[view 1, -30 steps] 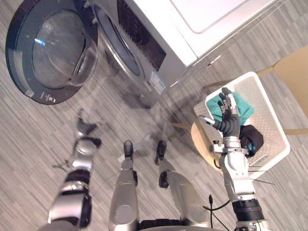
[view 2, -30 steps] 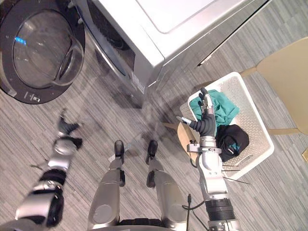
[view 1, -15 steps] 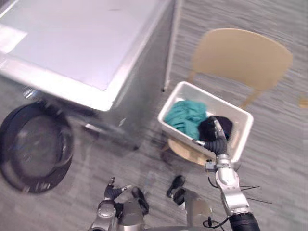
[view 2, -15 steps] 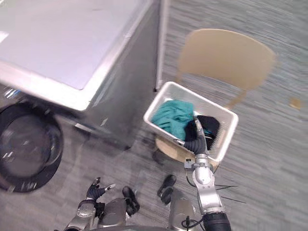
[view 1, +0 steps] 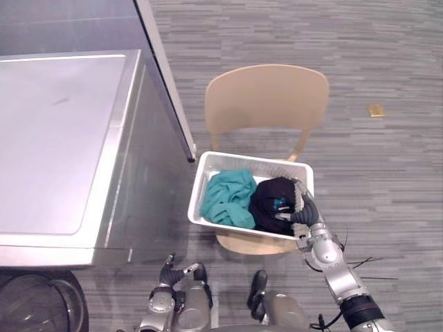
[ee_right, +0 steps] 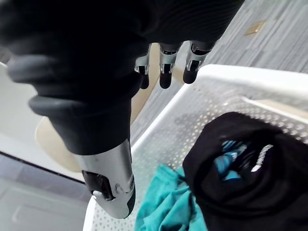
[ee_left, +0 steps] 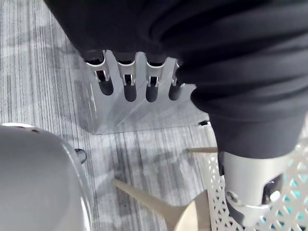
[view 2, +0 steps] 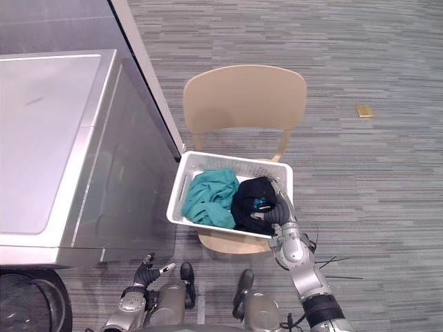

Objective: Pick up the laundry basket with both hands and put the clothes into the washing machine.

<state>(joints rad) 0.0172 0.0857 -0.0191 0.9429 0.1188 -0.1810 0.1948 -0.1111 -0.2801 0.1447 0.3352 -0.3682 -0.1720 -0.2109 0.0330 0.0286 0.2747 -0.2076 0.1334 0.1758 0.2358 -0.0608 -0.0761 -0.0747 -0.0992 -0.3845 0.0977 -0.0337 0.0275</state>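
White laundry basket [view 1: 196, 188] sits on chair [view 1: 266, 97], clothes [view 1: 225, 199] inside. Right hand [view 1: 304, 209] at basket's near right corner, fingers straight, gripping nothing. Left hand [view 1: 168, 271] well short of basket, fingers loosely straight. Risk: a one-sided lift would tip basket, spilling clothes.

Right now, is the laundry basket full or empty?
Partly full: a teal garment and a black garment lie inside the white laundry basket, which sits on the chair.

perforated white plastic basket [view 1: 208, 181], soft cloth clothes [view 1: 226, 199], smooth wooden chair [view 1: 266, 97].
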